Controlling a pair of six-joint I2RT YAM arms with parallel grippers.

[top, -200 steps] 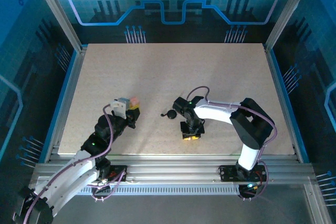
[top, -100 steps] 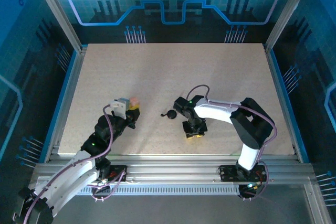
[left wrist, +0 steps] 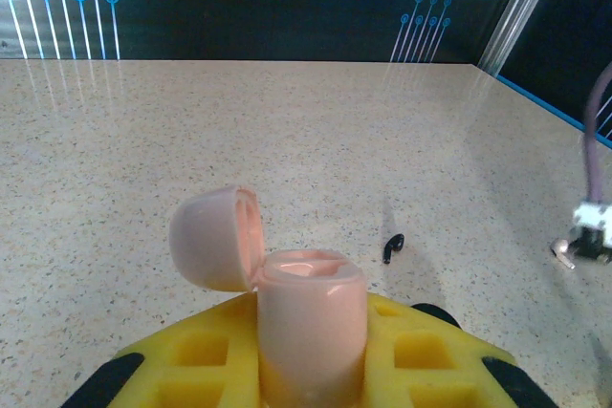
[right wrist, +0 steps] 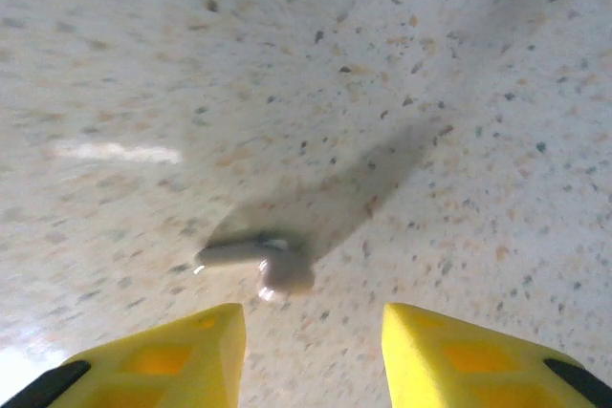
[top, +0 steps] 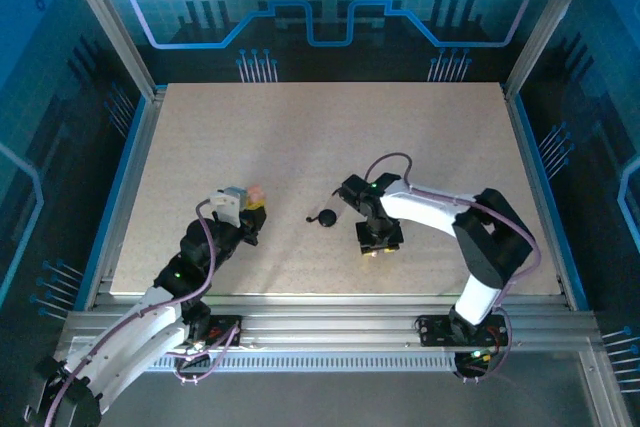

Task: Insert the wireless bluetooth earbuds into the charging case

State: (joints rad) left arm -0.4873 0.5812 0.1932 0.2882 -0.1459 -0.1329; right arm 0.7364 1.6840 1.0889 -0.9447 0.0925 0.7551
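While the left end effector point(left wrist: 311, 362) clamps the open-lidded charging case point(left wrist: 311, 308), the right end effector point(right wrist: 314, 332) stands parted, a whitish earbud point(right wrist: 263, 260) on the bench point(left wrist: 287, 121) just ahead; a small dark piece point(left wrist: 393, 247) lies beyond the case.

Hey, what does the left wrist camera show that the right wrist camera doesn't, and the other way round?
Left wrist: the open pink case clamped in the left gripper, and a small dark piece on the table beyond. Right wrist: a whitish earbud lying loose before the open right gripper. Both: the speckled table and yellow fingers.
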